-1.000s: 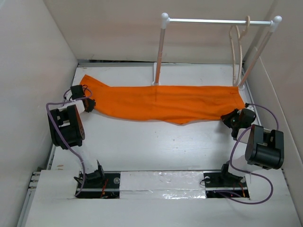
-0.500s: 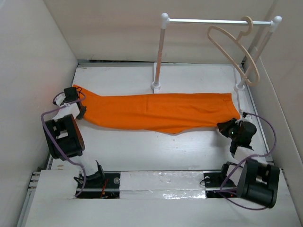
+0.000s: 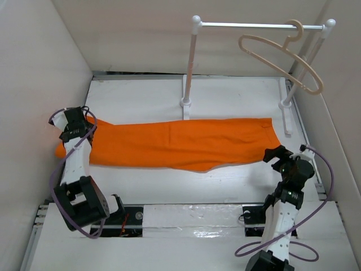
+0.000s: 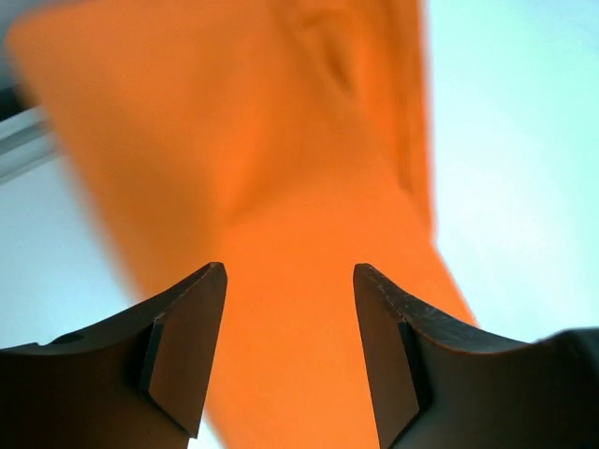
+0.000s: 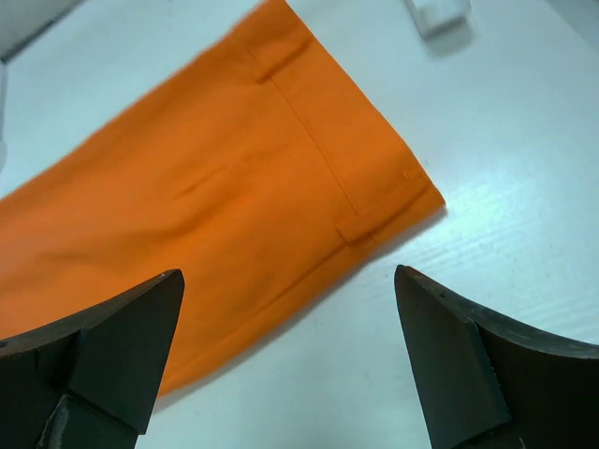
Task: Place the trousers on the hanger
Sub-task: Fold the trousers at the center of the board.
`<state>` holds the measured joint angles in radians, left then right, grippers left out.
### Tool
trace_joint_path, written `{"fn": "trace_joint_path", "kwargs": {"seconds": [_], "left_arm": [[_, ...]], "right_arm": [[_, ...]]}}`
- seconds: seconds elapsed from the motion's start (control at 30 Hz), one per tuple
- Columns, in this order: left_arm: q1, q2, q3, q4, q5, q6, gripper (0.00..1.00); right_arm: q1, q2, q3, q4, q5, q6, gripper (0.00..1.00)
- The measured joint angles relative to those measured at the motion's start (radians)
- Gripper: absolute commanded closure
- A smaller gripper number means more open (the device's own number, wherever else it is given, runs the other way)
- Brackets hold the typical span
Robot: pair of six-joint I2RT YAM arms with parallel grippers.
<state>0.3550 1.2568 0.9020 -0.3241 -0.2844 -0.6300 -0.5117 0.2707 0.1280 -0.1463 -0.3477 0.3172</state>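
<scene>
The orange trousers (image 3: 180,141) lie flat across the table, waist end to the right and leg end to the left. My left gripper (image 3: 83,129) hovers over the leg end. In the left wrist view it (image 4: 290,271) stands open with the trousers (image 4: 281,187) below and nothing pinched. My right gripper (image 3: 274,153) sits just in front of the waist corner. The right wrist view shows it (image 5: 288,276) wide open above bare table beside the waistband (image 5: 360,227). The beige hanger (image 3: 282,53) hangs by its hook from the rack rod at the back right, tilted.
A white rack with a metal rod (image 3: 254,25) stands behind the trousers, its left post (image 3: 189,62) at the middle back and its right foot (image 3: 286,113) near the waist end. That foot shows at the top of the right wrist view (image 5: 435,11). White walls (image 3: 39,84) enclose the table.
Both grippers have opened and let go of the trousers, which slid toward the near side and left. Both arms drew back. The hanger swung round to show its full outline.
</scene>
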Motion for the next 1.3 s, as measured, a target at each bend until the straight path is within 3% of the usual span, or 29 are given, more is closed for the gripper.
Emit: {"fn": "trace_joint_path", "kwargs": {"seconds": [0.1, 0.27, 0.33, 0.37, 0.4, 0.43, 0.47, 0.5, 0.53, 0.63, 0.77, 0.87, 0.93, 1.0, 1.17, 1.3], "left_arm": [[-0.043, -0.085, -0.003, 0.024, 0.041, 0.013, 0.55], [-0.189, -0.200, -0.030, 0.113, 0.145, 0.027, 0.93], [-0.284, -0.237, -0.044, 0.143, 0.167, 0.029, 1.00], [-0.329, -0.251, -0.048, 0.156, 0.179, 0.030, 1.00], [-0.370, -0.261, -0.053, 0.170, 0.193, 0.029, 1.00], [-0.404, -0.270, -0.058, 0.183, 0.208, 0.026, 1.00], [-0.433, -0.280, -0.069, 0.200, 0.225, 0.020, 1.00], [-0.446, -0.288, -0.080, 0.212, 0.236, 0.014, 1.00], [-0.459, -0.302, -0.106, 0.238, 0.254, 0.005, 1.00], [-0.467, -0.360, -0.217, 0.298, 0.298, -0.028, 1.00], [-0.468, -0.406, -0.394, 0.386, 0.349, -0.072, 1.00], [-0.505, -0.382, -0.472, 0.420, 0.358, -0.096, 1.00], [-0.592, -0.368, -0.485, 0.424, 0.325, -0.105, 1.00], [-0.715, -0.356, -0.477, 0.436, 0.270, -0.110, 1.00], [-0.986, -0.301, -0.422, 0.446, 0.072, -0.120, 1.00], [-1.030, -0.239, -0.428, 0.467, -0.010, -0.147, 1.00]], "right_arm": [[-0.006, 0.124, 0.000, 0.004, 0.018, 0.002, 0.00], [-0.026, 0.416, 0.000, 0.124, 0.014, 0.024, 0.01], [-0.027, 0.523, 0.011, 0.215, 0.006, 0.034, 0.11], [-0.027, 0.574, 0.016, 0.267, 0.001, 0.042, 0.18], [-0.027, 0.611, 0.020, 0.323, -0.006, 0.048, 0.37], [-0.027, 0.686, 0.027, 0.369, -0.016, 0.052, 0.48], [-0.027, 0.738, 0.034, 0.411, -0.024, 0.063, 0.82], [-0.030, 0.790, 0.034, 0.458, -0.035, 0.067, 0.95], [-0.033, 0.831, 0.036, 0.492, -0.048, 0.078, 1.00], [-0.036, 0.859, 0.024, 0.555, -0.090, 0.079, 1.00], [0.044, 0.632, -0.016, 0.512, -0.077, 0.060, 1.00], [0.247, 0.335, -0.011, 0.429, -0.040, 0.047, 1.00], [0.426, 0.167, 0.008, 0.365, -0.008, 0.047, 1.00], [0.582, 0.100, 0.056, 0.316, 0.031, 0.049, 1.00], [0.899, 0.281, 0.279, 0.201, 0.161, 0.024, 1.00], [1.103, 0.449, 0.453, 0.149, 0.300, -0.014, 1.00]]}}
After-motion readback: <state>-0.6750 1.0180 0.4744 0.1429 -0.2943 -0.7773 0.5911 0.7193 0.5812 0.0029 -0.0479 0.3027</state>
